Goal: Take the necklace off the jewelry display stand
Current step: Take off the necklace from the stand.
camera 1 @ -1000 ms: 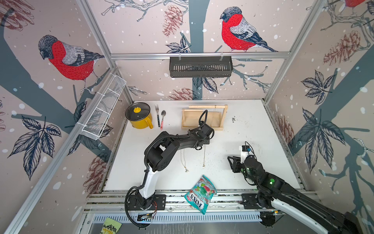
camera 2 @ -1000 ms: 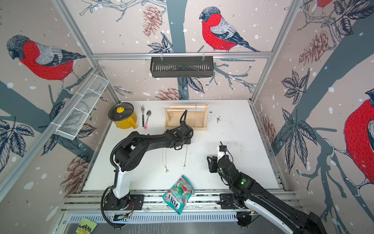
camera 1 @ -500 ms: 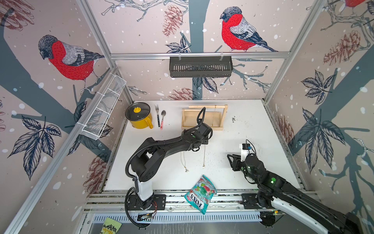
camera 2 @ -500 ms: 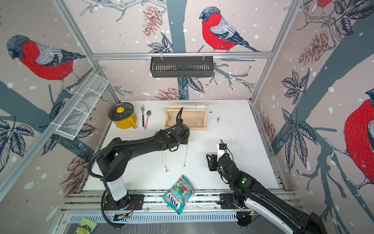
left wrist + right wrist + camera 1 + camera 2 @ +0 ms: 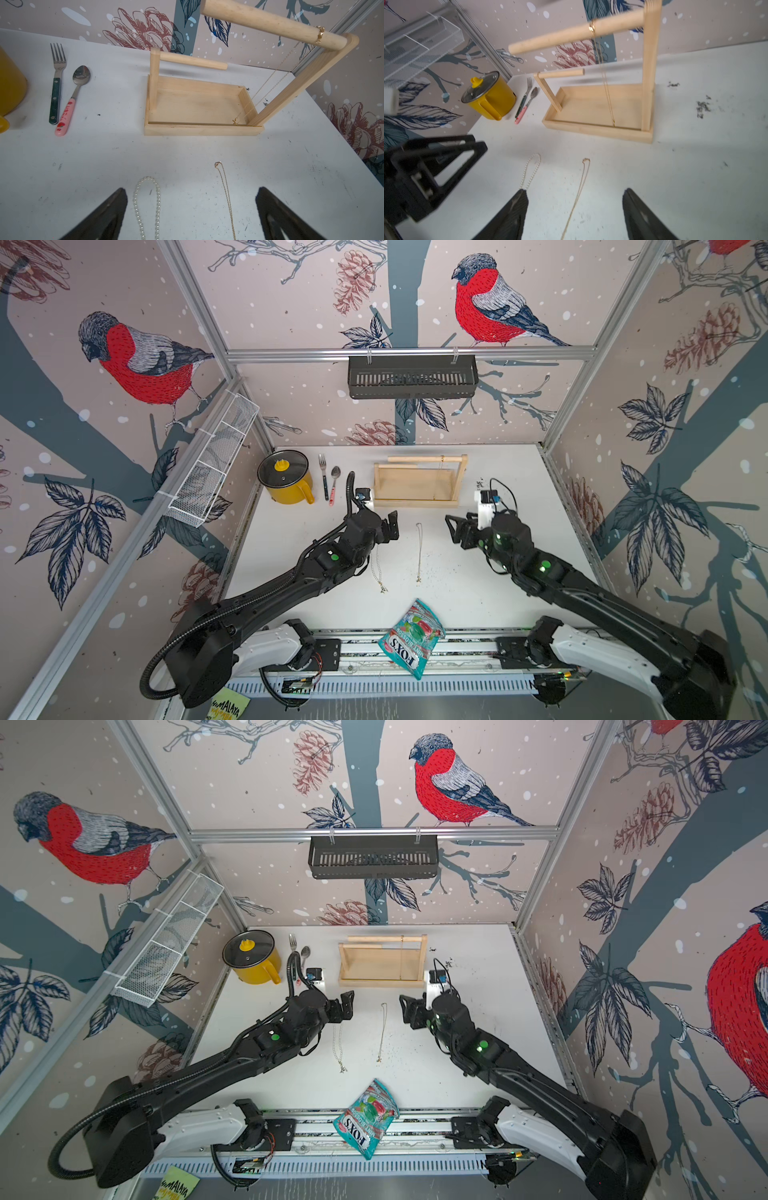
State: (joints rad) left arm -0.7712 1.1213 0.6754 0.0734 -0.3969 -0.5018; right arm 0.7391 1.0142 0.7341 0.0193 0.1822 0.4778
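A pearl necklace (image 5: pixel 147 177) and a thin gold chain (image 5: pixel 217 164) lie on the bench (image 5: pixel 104 166), one gold necklace (image 5: pixel 320 35) still hangs on the far jewelry display stand (image 5: pixel 197 104) and is left to remove, and the left tool (image 5: pixel 192 188) and the right tool (image 5: pixel 575 190) are both open and empty.

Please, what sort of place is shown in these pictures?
Probably a robot test booth, not a home: two robot arms are mounted on a metal rail, wallpapered panels in a metal frame enclose the white table, and a pot and jewelry stand sit there as props.
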